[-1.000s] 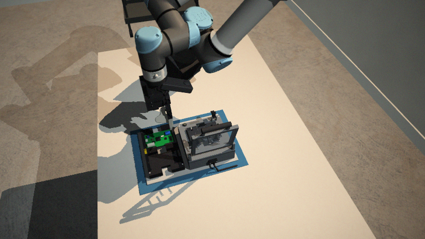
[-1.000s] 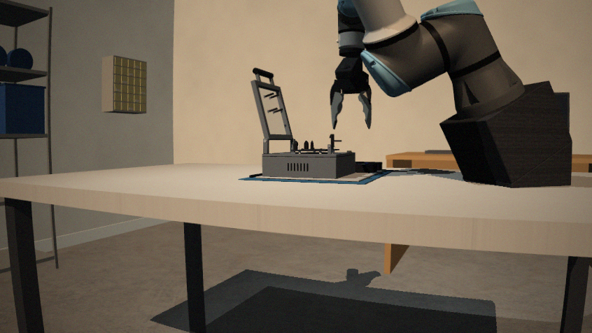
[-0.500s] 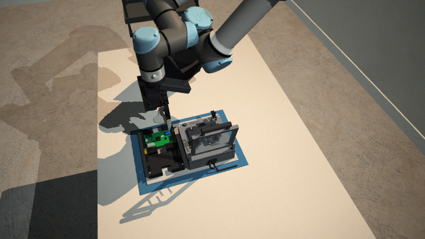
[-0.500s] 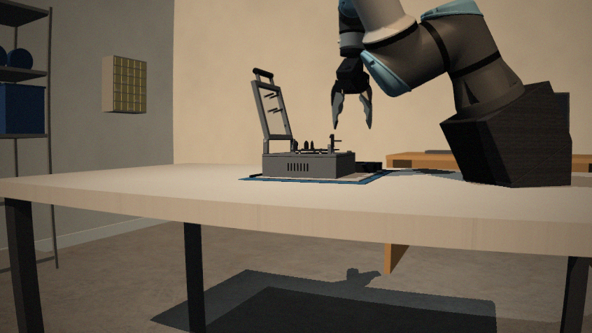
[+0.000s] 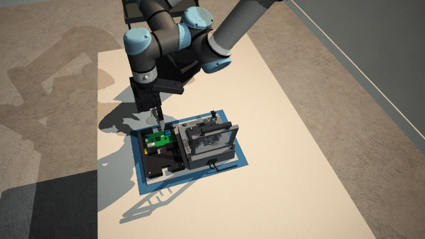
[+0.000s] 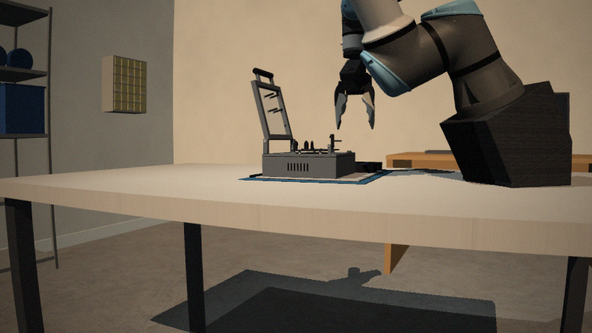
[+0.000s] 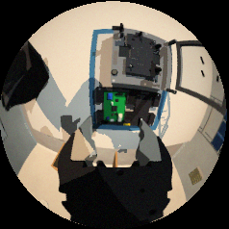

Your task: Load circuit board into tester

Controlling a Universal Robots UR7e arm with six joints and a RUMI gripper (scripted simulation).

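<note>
Green board lies in the tray, with an open gripper above

The circuit board [image 5: 158, 138] [image 7: 114, 107] is in the black tray [image 5: 155, 164] [image 6: 368, 166] [image 7: 144, 103], component side up, with a pale block near one edge. Above it, the gripper [image 5: 162, 127] [image 6: 355, 127] [image 7: 115, 117] hangs open, its fingers well apart and nothing between them.

Just beside the tray is the grey tester [image 5: 199, 161] [image 6: 301, 165] [image 7: 117, 63]. Its lid [image 5: 193, 145] [image 6: 259, 109] [image 7: 178, 64] is raised, leaning slightly back, and carries a dark handle [image 5: 216, 127] [image 6: 263, 73] at its upper end. The lid leaves the tester's top uncovered, but small dark uprights rise around the loading area. A taller dark post [image 5: 213, 114] [image 6: 331, 143] stands near the edge opposite the lid's hinges. The tester's two pins are too small to tell apart from the other fittings.

Tray and tester share a blue-edged mat [image 5: 141, 188] [image 6: 269, 180] [image 7: 92, 53] on the pale table [image 5: 282, 178] [image 6: 165, 186]. Beside the tester, on the hinge side, lies a bent black rod [image 5: 225, 168]. Farther off are a shelf unit [image 6: 50, 82] bearing a blue bin [image 6: 22, 108], and a wall cabinet [image 6: 129, 84] [image 7: 194, 175] with yellow fronts.

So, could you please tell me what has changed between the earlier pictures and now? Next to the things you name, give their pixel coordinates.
The gripper [image 5: 162, 130] [image 6: 355, 127] [image 7: 115, 117] has moved sideways: left in the top view, slightly right in the exterior view, away from the tester [image 5: 205, 160] [image 6: 275, 165] [image 7: 116, 72]. Nothing was taken hold of or let go. The circuit board [image 5: 161, 142] [image 7: 120, 103] stayed in its tray [image 5: 154, 161] [image 6: 368, 166] [image 7: 153, 98], and the lid [image 5: 236, 132] [image 6: 258, 107] [image 7: 178, 64] remained raised.
</note>
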